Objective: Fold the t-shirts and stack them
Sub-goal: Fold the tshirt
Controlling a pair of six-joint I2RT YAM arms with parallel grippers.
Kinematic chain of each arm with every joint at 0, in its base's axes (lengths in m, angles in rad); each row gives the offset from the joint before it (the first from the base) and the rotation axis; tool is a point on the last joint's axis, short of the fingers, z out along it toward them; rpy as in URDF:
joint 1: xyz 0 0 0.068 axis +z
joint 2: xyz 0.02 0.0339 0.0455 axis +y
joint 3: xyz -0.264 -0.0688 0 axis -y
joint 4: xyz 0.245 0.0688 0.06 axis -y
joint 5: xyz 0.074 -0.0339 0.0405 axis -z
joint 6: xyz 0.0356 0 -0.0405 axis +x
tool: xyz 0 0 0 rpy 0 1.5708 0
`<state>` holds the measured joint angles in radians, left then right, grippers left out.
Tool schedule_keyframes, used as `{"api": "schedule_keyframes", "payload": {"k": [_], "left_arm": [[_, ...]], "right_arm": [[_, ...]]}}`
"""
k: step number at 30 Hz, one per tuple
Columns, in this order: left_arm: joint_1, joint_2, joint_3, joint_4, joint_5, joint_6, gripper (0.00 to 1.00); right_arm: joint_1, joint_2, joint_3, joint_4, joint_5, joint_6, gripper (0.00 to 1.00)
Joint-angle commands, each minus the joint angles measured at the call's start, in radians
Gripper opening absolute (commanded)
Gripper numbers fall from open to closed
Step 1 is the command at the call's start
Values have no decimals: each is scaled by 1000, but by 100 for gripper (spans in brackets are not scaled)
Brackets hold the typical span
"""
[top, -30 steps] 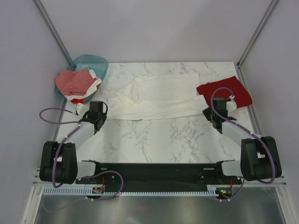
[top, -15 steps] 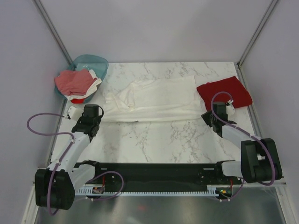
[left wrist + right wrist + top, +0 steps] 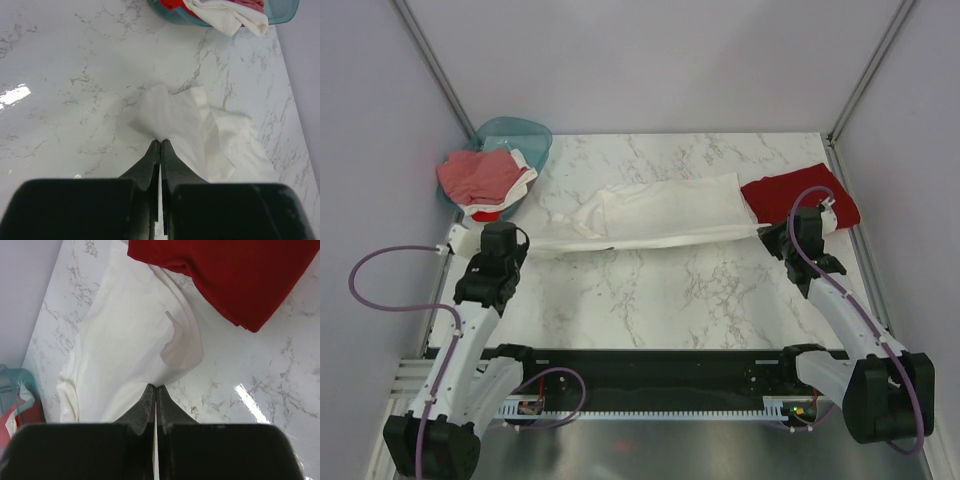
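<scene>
Now the white t-shirt (image 3: 670,210) is stretched narrower, tauter.

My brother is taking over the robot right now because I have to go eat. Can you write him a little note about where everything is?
The left pincer is shut on one end of the white t-shirt.
The right pincer is shut on its other end. The shirt is stretched between them across the table.
The dark red t-shirt lies folded at the far right.
The teal basket, far left, holds a pinkish-red t-shirt heaped with others.
Done: the red one looks folded.
Left: finish folding the white one, stack it, then do the basket shirts.
</scene>
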<state>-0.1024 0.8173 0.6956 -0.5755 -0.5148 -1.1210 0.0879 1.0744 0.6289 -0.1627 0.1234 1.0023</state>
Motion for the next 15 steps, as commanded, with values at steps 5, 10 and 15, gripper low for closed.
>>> {"api": "schedule_keyframes", "payload": {"k": [5, 10, 15], "left_arm": [[4, -92, -90, -87, -19, 41, 2], [4, -95, -88, -142, 12, 35, 3], [4, -148, -110, -182, -33, 23, 22]], "right_arm": [[-5, -47, -116, -66, 29, -11, 0], [-5, -65, -124, -110, 19, -30, 2], [-5, -128, -182, -121, 79, -1, 15]]}}
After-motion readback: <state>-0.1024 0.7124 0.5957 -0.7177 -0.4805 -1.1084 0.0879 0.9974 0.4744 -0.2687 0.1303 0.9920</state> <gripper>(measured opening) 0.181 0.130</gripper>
